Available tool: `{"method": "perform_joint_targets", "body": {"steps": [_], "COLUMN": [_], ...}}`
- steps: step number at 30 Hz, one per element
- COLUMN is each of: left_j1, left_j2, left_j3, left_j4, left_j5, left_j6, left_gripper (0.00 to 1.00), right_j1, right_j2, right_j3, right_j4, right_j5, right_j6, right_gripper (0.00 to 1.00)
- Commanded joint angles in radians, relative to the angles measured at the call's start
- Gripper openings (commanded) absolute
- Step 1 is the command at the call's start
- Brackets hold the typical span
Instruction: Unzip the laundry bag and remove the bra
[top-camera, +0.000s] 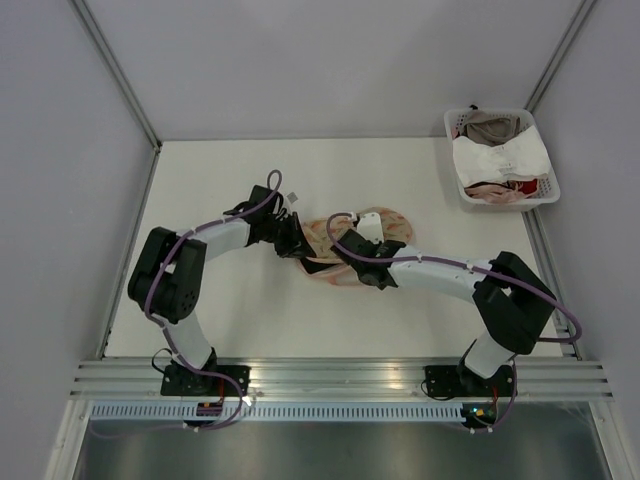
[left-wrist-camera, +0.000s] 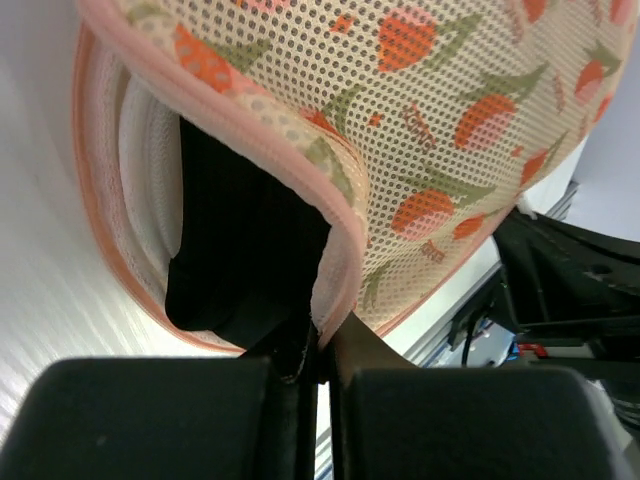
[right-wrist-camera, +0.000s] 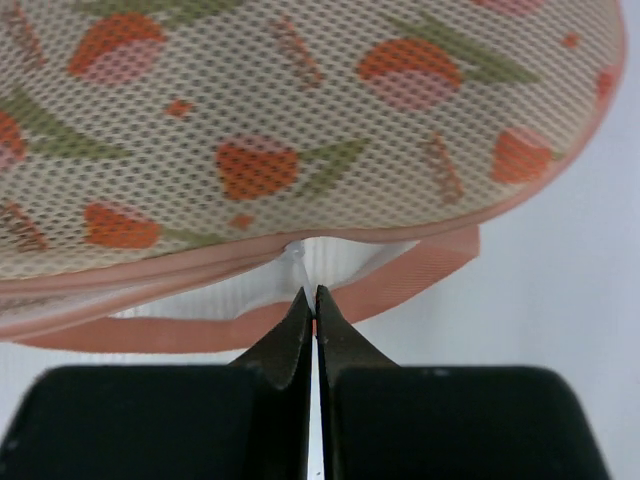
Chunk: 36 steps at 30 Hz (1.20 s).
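The laundry bag (top-camera: 352, 243) lies at the table's middle, cream mesh with orange-red and green print and pink edging. In the left wrist view the bag (left-wrist-camera: 440, 120) gapes open and the black bra (left-wrist-camera: 240, 230) shows inside it. My left gripper (left-wrist-camera: 322, 345) is shut on the bag's pink edge, with black fabric touching its left finger; in the top view it (top-camera: 300, 247) sits at the bag's left side. My right gripper (right-wrist-camera: 312, 300) is shut on the clear zip pull (right-wrist-camera: 298, 258) at the bag's (right-wrist-camera: 300, 120) pink seam; in the top view it (top-camera: 357, 262) is at the bag's near side.
A white slatted basket (top-camera: 551, 185) with white, beige and pink garments stands at the back right corner. Grey walls close off the table on the left, back and right. A metal rail (top-camera: 340, 375) runs along the near edge.
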Motion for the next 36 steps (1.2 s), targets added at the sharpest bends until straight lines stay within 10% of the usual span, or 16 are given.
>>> {"method": "perform_joint_targets", "body": {"steps": [1,5,10,18,26,36], "left_j1": [0.012,0.029,0.031,0.022,-0.07,-0.176], "left_j2": [0.077,0.152,0.151,-0.239,-0.584,-0.417], "left_j3": [0.119,0.228,0.318,-0.058,-0.506,-0.498], "left_j4": [-0.108,-0.085,-0.057,0.008,0.323,0.57], "left_j5": [-0.053,-0.042,-0.024,-0.153,-0.081,-0.229], "left_j6": [0.171,0.178,0.084,-0.165,-0.499,-0.621], "left_gripper": [0.03,0.11,0.99,1.0,1.0,1.0], "right_j1": [-0.04,-0.05,-0.046,-0.031,-0.02,0.033], "right_j2": [0.028,0.013,-0.065,-0.13,-0.152,-0.127], "right_j3": [0.056,0.041,-0.006,-0.055,-0.171,-0.155], "right_j4": [-0.107,-0.074,-0.003,0.113,0.488,0.479], "right_j5": [0.153,0.081,-0.06,-0.216,-0.687,-0.672], "right_j6": [0.013,-0.011,-0.024,-0.062,-0.067,-0.079], "right_gripper": [0.01,0.0,0.0,0.0,0.0,0.0]}}
